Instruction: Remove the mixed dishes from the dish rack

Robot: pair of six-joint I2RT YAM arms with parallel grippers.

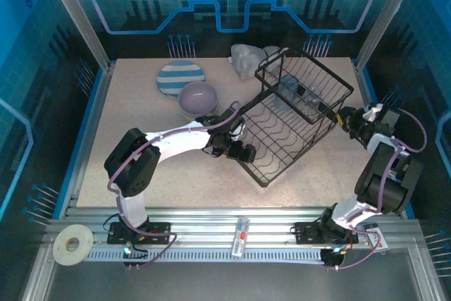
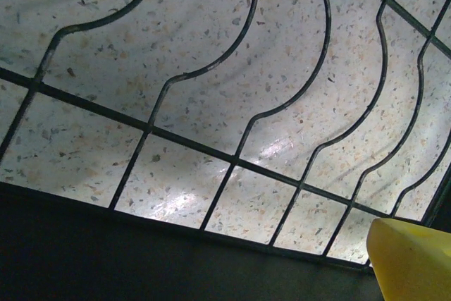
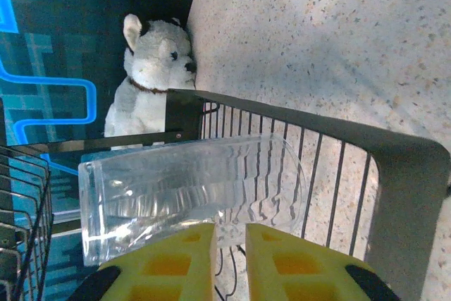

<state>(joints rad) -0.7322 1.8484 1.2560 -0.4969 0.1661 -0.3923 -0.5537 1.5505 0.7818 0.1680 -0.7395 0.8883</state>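
While outstretched left pincer [image 1: 236,151] gapes over dish rack [image 1: 289,128], right pincer [image 3: 230,236] points at clear cup [image 3: 183,188].

The rack [image 1: 296,114] stands on the right half of the worktop [image 1: 127,167]. A cup [image 3: 190,192] lies on its side in the rack's basket. Just left of the rack sits a bowl [image 1: 198,98]. Farther left and back lies a plate [image 1: 180,79]. Behind the rack is a toy dog [image 1: 244,60].

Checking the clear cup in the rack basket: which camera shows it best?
The right wrist view: the clear cup lies on its side, close up, its full length visible. From the top external view it is a faint glassy patch in the dish rack basket. The left wrist view faces the rack's curved wires.
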